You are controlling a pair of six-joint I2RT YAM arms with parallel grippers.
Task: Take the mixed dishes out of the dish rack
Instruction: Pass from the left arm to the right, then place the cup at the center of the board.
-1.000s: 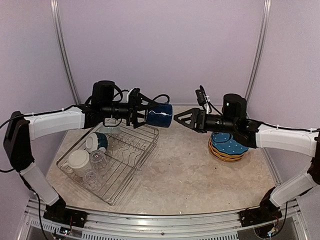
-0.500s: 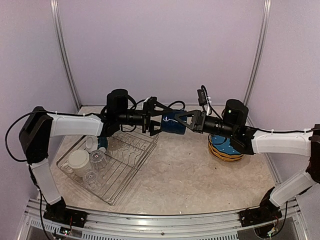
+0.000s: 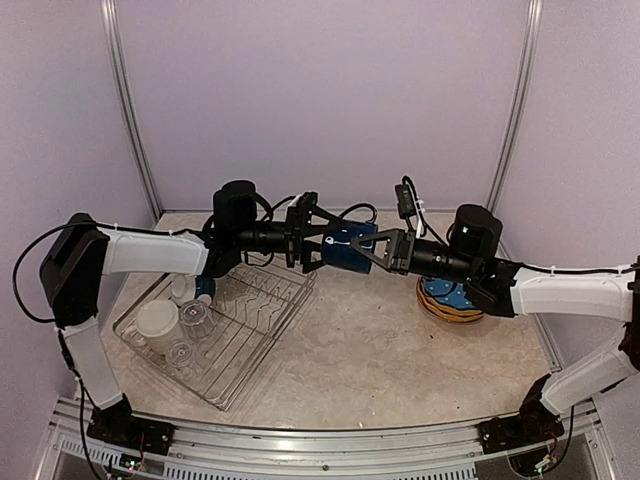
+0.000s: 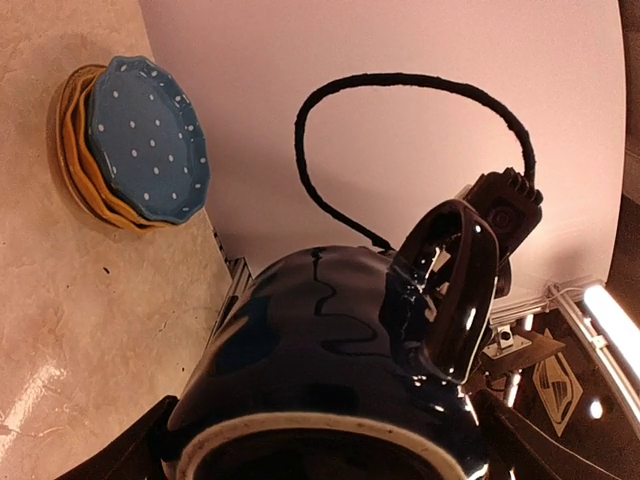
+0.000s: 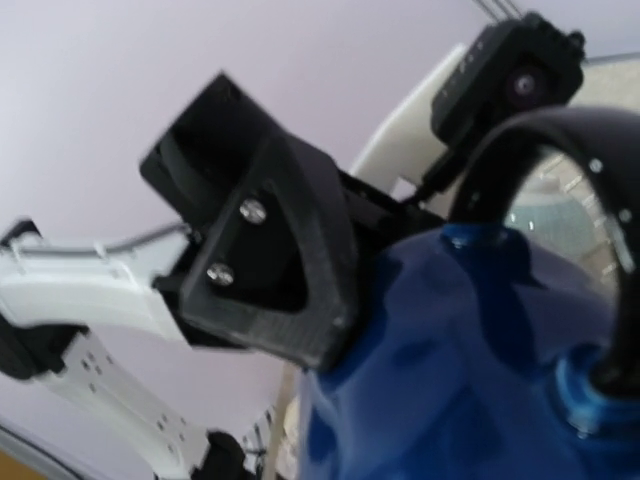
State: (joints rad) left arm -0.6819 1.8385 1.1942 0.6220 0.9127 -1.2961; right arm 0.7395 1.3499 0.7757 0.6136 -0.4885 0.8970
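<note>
A navy mug (image 3: 345, 247) hangs in mid-air between both arms, above the table, to the right of the dish rack (image 3: 270, 335). My left gripper (image 3: 315, 243) is opening around the mug's body (image 4: 330, 350), a finger at each side. My right gripper (image 3: 378, 252) has closed on the wall at the mug's open end; the handle (image 5: 540, 170) arches close in the right wrist view, where my own fingertips are hidden. In the rack sit a cream mug (image 3: 157, 318), clear glasses (image 3: 194, 315) and a teal and white bowl (image 3: 190, 285).
A stack of yellow and blue dotted plates (image 3: 455, 297) lies on the table under my right forearm, also in the left wrist view (image 4: 140, 140). Metal frame posts rise at the back corners. The marbled tabletop (image 3: 400, 360) lies between rack and plates.
The left arm carried the mug rightward from over the rack. The right gripper came in from the right, open, and shut on the mug's rim.
</note>
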